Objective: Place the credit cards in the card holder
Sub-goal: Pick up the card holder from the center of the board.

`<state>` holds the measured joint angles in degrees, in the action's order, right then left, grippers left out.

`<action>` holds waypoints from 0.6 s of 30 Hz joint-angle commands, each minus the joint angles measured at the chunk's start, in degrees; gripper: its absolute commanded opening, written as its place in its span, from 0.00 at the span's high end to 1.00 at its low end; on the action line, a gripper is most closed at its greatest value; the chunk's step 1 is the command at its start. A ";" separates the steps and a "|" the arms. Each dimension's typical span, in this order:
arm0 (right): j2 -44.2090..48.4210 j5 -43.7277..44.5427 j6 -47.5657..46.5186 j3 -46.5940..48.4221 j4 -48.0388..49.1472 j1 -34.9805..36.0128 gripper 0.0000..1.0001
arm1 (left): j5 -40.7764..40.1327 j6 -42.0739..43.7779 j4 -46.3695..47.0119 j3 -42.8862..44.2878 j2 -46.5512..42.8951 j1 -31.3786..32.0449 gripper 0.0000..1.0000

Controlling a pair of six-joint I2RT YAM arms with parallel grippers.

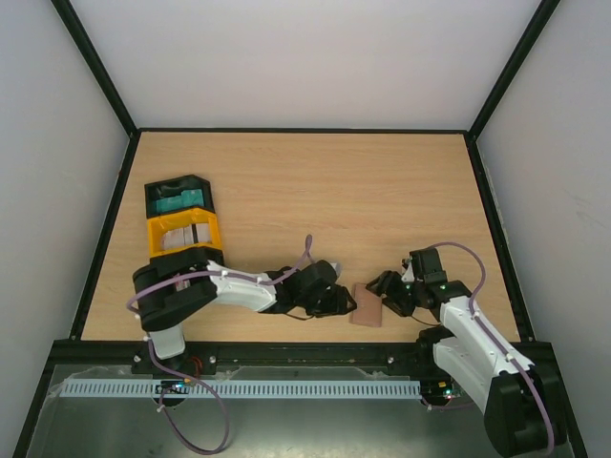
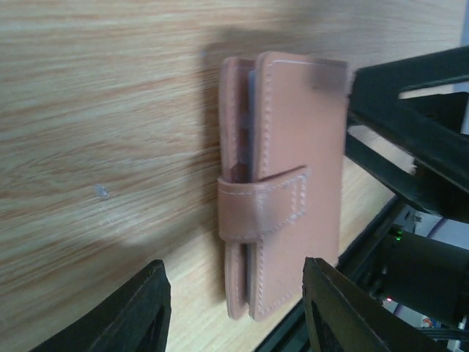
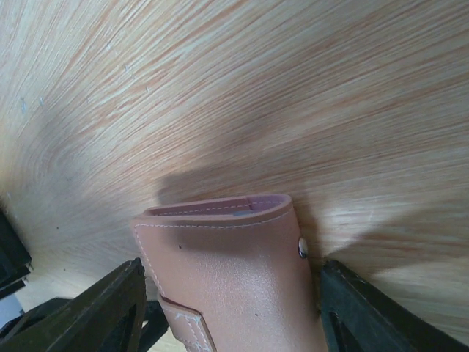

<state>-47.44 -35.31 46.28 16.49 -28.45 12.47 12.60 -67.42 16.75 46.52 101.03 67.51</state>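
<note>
card holder (image 1: 368, 305): folded, strap across it, near the desk's (image 1: 315, 191) front edge
left hand (image 2: 233, 293): your fingers stand apart, straddling it
right hand (image 3: 229, 279): you clamp its sides

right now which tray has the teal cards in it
The black tray, farthest back; the yellow tray in front of it holds pale cards.

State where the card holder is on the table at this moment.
In the top view, the closed card holder sits near the front edge of the table, right of centre, between the left gripper and the right gripper.
</note>
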 commanded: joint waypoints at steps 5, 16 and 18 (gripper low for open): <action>-1.21 -4.56 -3.51 0.00 -3.88 0.36 0.36 | 5.06 -3.91 5.59 3.21 6.47 -0.38 0.52; -0.14 -7.47 -3.37 0.31 -1.53 0.41 0.36 | 0.70 1.32 7.45 1.29 4.16 -1.89 0.96; -0.96 -6.20 -4.98 2.46 -1.43 0.37 0.35 | -0.98 5.88 4.57 2.14 1.99 -1.94 0.97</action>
<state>-47.72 -39.38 43.51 16.43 -29.28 12.45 16.51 -69.47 24.16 47.90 106.91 66.08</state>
